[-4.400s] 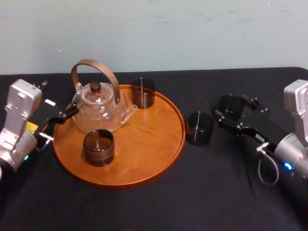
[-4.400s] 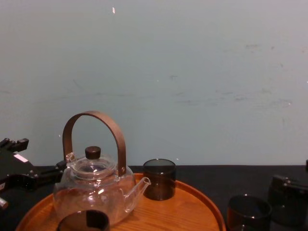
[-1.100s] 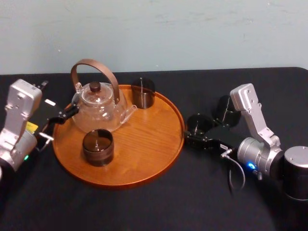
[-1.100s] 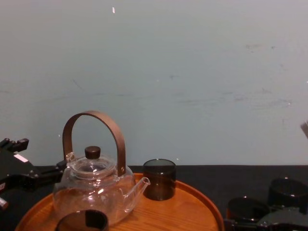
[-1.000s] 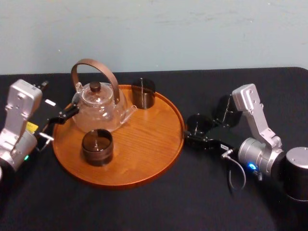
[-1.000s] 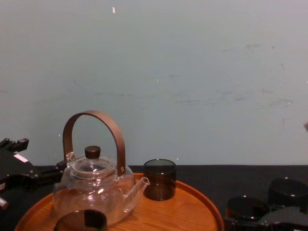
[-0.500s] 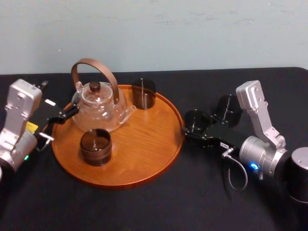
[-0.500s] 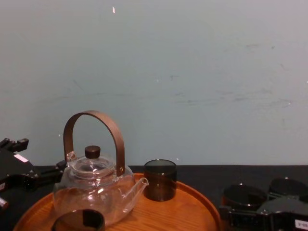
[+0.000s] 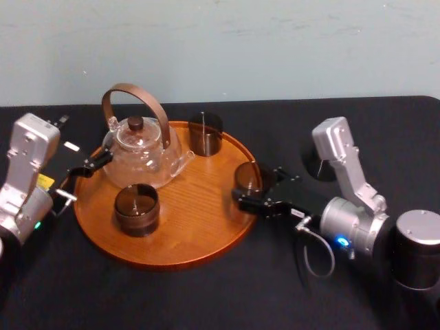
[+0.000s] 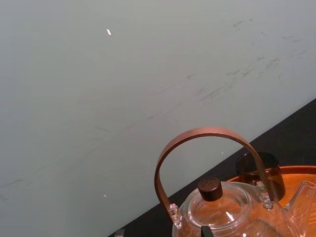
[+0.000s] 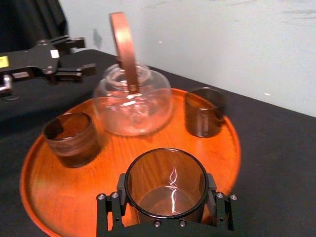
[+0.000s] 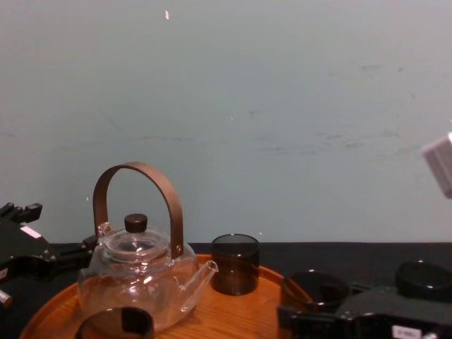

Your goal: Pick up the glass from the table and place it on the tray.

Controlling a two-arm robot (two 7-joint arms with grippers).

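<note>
Glass sits clamped between the right gripper's fingers at the tray's right edge.

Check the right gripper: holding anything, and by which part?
The right gripper grips the small dark smoked-glass tumbler by its sidewall, over the round orange-brown wooden tray.

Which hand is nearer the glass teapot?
Left. Left hand sits beside the clear glass teapot; right hand holds a dark glass at the round wooden tray's opposite rim.

Glass teapot w/ brown handle; dark cup by its spout, 2nd cup nearer front.
</note>
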